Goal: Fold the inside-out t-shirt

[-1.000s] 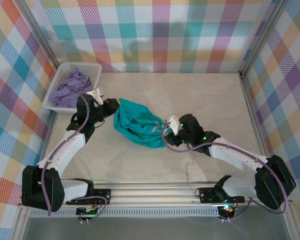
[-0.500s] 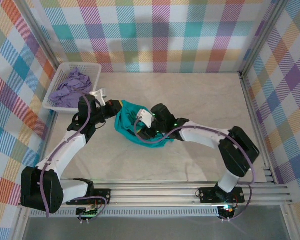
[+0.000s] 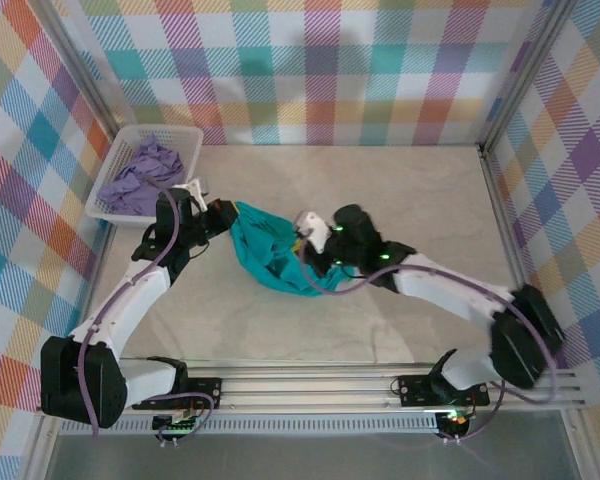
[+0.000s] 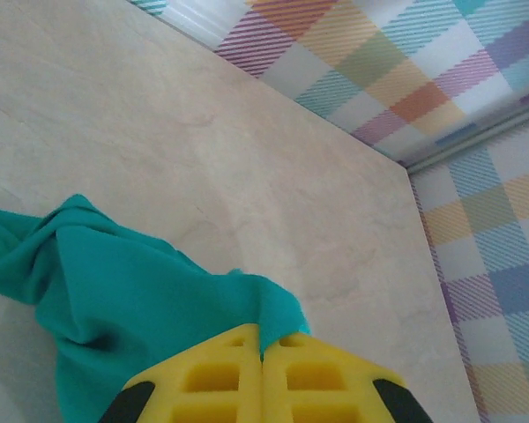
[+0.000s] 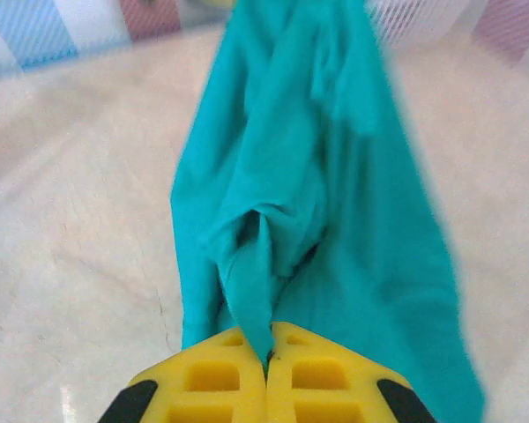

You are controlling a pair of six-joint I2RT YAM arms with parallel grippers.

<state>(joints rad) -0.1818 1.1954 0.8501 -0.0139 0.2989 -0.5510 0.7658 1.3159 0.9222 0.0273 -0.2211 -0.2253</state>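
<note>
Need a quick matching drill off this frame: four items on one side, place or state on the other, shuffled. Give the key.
Column A
1. teal t-shirt
2. white basket
3. lavender garment
4. left gripper

Column B
a. far-left corner
b. crumpled, mid-workspace
c. heaped inside the basket
d. jaws shut on the shirt's edge

Pairs: 1-b, 2-a, 3-c, 4-d
</note>
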